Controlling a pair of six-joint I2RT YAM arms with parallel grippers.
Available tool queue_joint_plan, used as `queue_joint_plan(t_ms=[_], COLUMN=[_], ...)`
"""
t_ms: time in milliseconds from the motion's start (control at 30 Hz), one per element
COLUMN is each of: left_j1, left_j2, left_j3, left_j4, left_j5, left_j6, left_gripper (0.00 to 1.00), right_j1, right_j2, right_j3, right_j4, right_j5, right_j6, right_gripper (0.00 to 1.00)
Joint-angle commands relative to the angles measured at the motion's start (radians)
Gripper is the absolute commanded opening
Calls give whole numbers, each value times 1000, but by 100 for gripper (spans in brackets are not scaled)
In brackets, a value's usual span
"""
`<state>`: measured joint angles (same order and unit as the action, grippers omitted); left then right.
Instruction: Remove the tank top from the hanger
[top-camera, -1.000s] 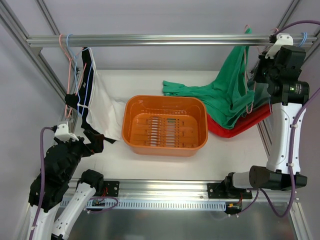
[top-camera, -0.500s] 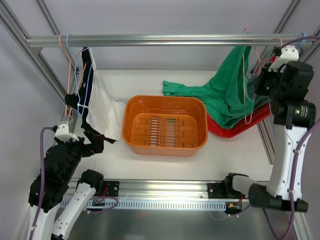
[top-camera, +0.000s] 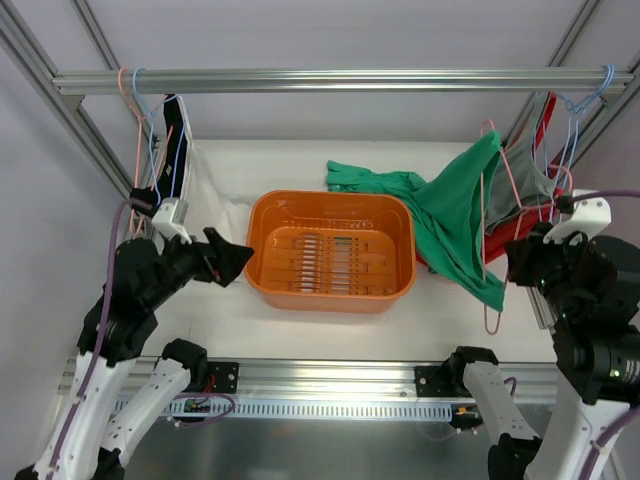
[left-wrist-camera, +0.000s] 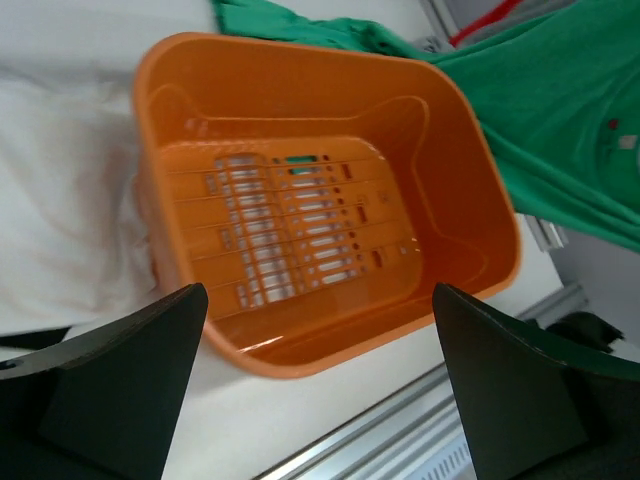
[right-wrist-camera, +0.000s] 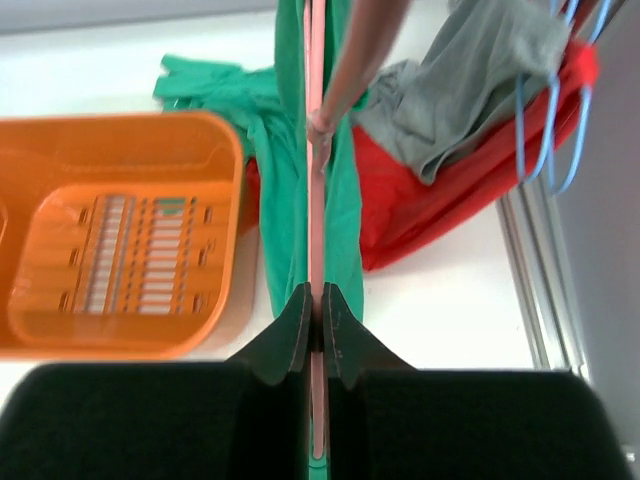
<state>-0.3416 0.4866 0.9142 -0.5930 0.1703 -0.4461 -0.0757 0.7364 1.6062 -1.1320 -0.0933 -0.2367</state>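
Though unclear from above, right fingers pinch the pink hanger close-up.

The top view looks down from above and behind the arms; both wrist views look closely down, sharing the orange basket.

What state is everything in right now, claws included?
Left claw, open, holding nothing.
Right claw, shut on the pink hanger.
Pink hanger, off the rail, held by the right claw.
Green tank top, on the pink hanger, not yet removed.
Orange basket, upright, empty.
Grey garment, hanging on a blue hanger.
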Motion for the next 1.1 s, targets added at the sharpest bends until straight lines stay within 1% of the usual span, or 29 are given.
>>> queue_joint_plan(t_ms=[0,33,67,100,133,167,200,233,267,300,333,367,400,433,467,500,533,567,633,667,767,833,900,967,1067], left_j1=[-40,-68,-103,-187,-233,-276,-365,-414,-463,-555,-595,-632,-663,-712,-729,-741,-757,-760,-760,-761,-761,-761,-761,-761,-761], left_j2=[160,238,280,320,402,443,483,562,607,647,734,782,825,910,955,995,1071,1111,1206,1236,1329,1381,1406,1426,1452], left_j3=[104,138,173,254,297,340,424,469,510,600,650,698,798,854,902,996,1043,1130,1199,1248,1317,1342,1361,1361,1361], left_j4=[251,257,263,265,272,275,280,294,300,306,314,324,328,329,331,332,337,343,348,354,395,421,443,478,531], left_j5=[209,198,184,157,147,141,132,105,88,80,83,89,98,115,130,146,146,138,133,105,69,74,49,46,60], left_j6=[-57,-42,-28,6,26,44,85,116,147,214,249,282,343,371,391,426,435,437,437,455,484,497,500,503,503], left_gripper=[99,99,99,99,99,99,99,99,99,99,99,99,99,99,99,99,99,99,99,99,99,99,98,95,86], right_j1=[54,91,111,147,161,174,194,203,212,226,235,249,275,287,300,321,329,339,359,363,376,379,381,381,381], right_j2=[-66,-75,-87,-95,-104,-123,-129,-140,-149,-163,-164,-164,-160,-154,-147,-137,-134,-129,-129,-132,-132,-127,-115,-103,-97], right_j3=[-3,7,18,24,27,41,50,58,81,99,119,142,191,217,247,292,307,317,311,304,299,310,319,324,324], right_j4=[-101,-121,-171,-189,-215,-228,-242,-255,-262,-270,-281,-288,-295,-304,-313,-318,-327,-330,-336,-338,-336,-334,-334,-333,-327], right_j5=[26,74,95,139,168,184,200,228,239,250,263,270,270,271,268,262,256,256,263,265,276,268,261,238,219], right_j6=[39,40,43,49,54,59,60,62,62,63,65,66,68,69,73,76,76,77,74,73,70,69,71,74,79], right_gripper=[0,0,0,0,0,0,0,0,0,0,0,0,0,0,0,0,0,0,0,0,0,0,0,0,0])
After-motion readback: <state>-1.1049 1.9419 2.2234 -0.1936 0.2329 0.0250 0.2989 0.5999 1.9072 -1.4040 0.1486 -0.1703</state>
